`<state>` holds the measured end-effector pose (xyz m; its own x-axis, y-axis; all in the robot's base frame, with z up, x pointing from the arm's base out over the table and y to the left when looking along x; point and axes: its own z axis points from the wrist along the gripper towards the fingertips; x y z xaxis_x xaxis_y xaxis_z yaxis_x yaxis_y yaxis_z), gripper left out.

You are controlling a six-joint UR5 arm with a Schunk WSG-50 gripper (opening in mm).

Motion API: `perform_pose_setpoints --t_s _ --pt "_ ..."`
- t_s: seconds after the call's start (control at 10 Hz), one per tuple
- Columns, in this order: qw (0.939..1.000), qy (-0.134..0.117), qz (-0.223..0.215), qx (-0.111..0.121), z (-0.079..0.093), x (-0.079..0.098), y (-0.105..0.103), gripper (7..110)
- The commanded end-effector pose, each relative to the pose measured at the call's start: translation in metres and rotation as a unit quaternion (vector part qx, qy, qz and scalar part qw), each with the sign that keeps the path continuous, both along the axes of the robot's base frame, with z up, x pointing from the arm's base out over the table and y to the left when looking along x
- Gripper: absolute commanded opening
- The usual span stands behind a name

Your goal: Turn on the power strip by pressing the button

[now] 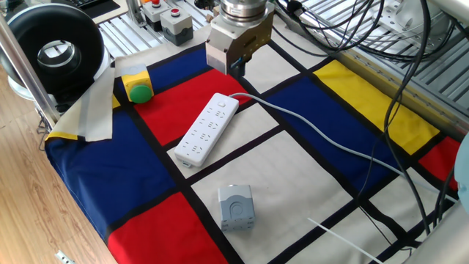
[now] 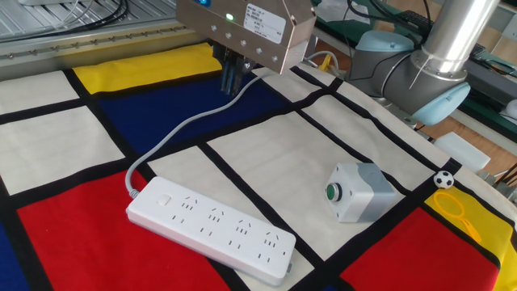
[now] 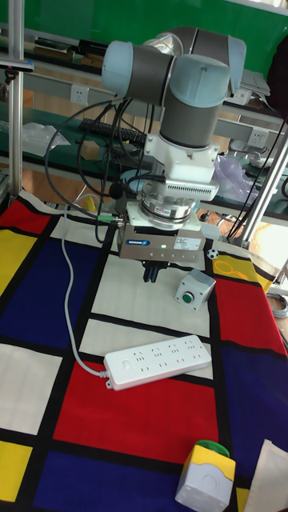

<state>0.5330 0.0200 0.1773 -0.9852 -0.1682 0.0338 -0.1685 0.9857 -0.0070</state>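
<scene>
The white power strip (image 1: 206,128) (image 2: 212,226) (image 3: 156,362) lies flat on the checked cloth, its grey cord (image 2: 174,133) curving away. The button (image 2: 164,201) is a small white square on the strip's corded end. My gripper (image 1: 236,71) (image 2: 232,85) (image 3: 154,276) hangs high above the cloth, near the corded end and touching nothing. Its dark fingers (image 2: 229,74) point down. No view shows whether there is a gap between them.
A grey box with a small green button (image 2: 359,191) (image 1: 236,207) stands beside the strip. A green dome button in yellow housing (image 1: 138,86) sits near the cloth's edge. Red buttons in grey housings (image 1: 176,22) and hanging black cables (image 1: 396,88) lie behind.
</scene>
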Motion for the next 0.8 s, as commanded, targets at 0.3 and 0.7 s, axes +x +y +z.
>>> perform_pose_setpoints --t_s 0.3,0.7 --pt "0.9991 -0.004 0.036 0.021 0.001 0.002 0.009 7" --pt "0.9983 0.015 0.056 0.010 0.002 -0.007 0.003 7"
